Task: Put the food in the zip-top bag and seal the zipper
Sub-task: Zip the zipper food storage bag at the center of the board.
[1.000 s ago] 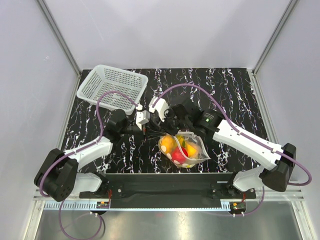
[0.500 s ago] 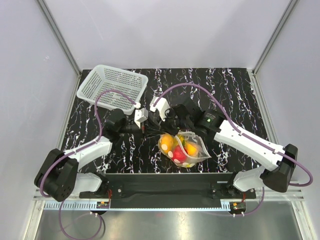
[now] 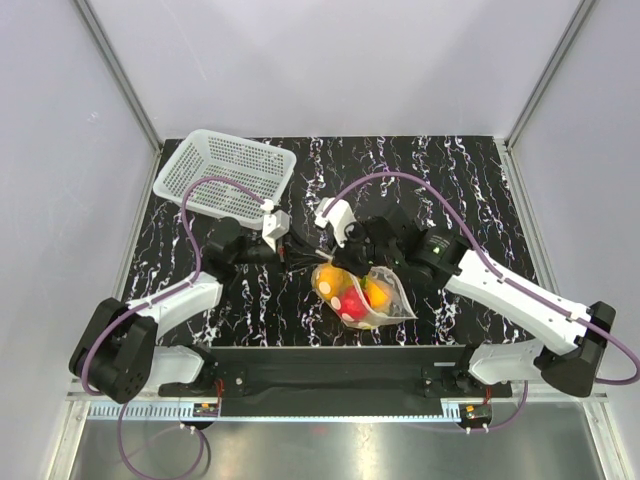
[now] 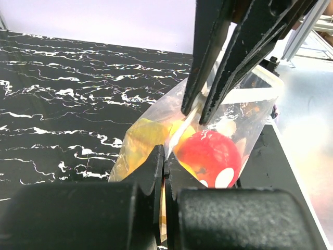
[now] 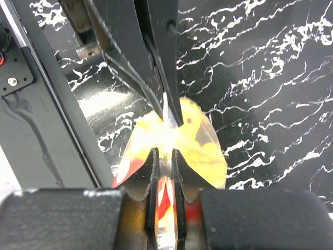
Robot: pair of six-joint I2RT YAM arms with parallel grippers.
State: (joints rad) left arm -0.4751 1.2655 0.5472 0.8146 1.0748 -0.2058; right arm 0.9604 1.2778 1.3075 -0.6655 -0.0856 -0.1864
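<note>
The clear zip-top bag (image 3: 362, 298) is held up over the black marbled table, near the front edge. It holds the food: a red fruit (image 4: 214, 152), a yellow fruit (image 4: 141, 139) and an orange one (image 3: 376, 292). My left gripper (image 4: 165, 157) is shut on the bag's mouth edge, at its left end. My right gripper (image 5: 165, 156) pinches the same edge, the zipper (image 5: 167, 119), a short way along. The two grippers face each other, fingertips almost touching. In the top view the left gripper (image 3: 303, 264) and right gripper (image 3: 341, 266) meet above the bag's far-left end.
A white perforated basket (image 3: 225, 170) stands at the table's back left corner. The black front rail (image 3: 330, 365) runs just below the bag. Purple cables arc over both arms. Bare marbled table (image 3: 460, 190) lies to the back right.
My right gripper has moved slightly to the right and closed onto the bag's mouth edge. The left gripper rose slightly, still gripping. The bag has shifted a little and its mouth is flatter.
</note>
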